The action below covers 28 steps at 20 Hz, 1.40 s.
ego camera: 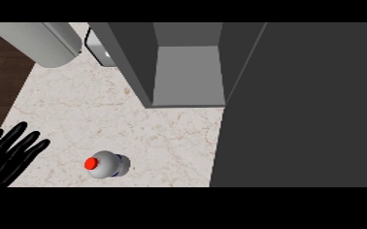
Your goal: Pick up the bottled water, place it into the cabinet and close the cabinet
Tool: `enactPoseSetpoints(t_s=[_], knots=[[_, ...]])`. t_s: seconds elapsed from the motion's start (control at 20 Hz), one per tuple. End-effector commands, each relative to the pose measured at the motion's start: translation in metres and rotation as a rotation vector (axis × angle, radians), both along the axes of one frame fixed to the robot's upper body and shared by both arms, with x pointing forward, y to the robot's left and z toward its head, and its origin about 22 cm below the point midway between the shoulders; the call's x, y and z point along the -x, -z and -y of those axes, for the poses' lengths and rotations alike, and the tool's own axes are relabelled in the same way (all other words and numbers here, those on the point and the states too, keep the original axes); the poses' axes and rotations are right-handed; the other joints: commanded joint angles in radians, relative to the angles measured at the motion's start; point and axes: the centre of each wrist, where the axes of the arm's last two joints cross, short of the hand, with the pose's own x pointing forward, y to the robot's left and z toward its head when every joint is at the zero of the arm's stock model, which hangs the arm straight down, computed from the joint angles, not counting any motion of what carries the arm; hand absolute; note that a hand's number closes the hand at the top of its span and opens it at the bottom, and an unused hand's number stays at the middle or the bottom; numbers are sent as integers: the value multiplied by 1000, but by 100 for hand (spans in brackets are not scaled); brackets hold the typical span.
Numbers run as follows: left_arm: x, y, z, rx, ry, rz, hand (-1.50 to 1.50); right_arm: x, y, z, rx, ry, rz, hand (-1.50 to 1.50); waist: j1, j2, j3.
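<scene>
Bottled water (106,164): stands upright on the marble counter (154,133) with its red cap facing up. It is near the view's lower edge and well short of the cabinet.
Cabinet (132,53): open, and its pale shelf (188,73) is bare where it shows.
Cabinet door (294,111): the broad dark panel filling the right side appears to be the door, swung out towards the robot.
Left hand (18,148): rests at the lower left edge, near the bottle but apart from it. Its fingers are straight and spread and hold nothing.
Right hand: out of view.
Step in hand: the pick-up, not yet begun.
Doing it well: approach the bottle from the side and curl the fingers round its body below the cap. Keep it upright and lift it straight off the counter before carrying it towards the opening.
Risk: a glancing touch could tip the bottle, and the door edge lies close to the carrying path.
</scene>
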Motion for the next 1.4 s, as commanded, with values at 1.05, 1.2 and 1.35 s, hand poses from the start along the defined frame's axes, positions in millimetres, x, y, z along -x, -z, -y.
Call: enactPoseSetpoints(t_s=[1.05,1.2,1.35], knots=[[-64,168,26,-119,-30,-87,-150,37,-29,10,6,9,61,-150,-2,0,-1],[-54,180,8,-125,-46,-89,-150,32,-30,1,6,-10,64,-150,6,-1,-1],[-62,199,23,-168,-57,-105,-150,33,-26,2,4,-5,59,-150,2,-1,-1]])
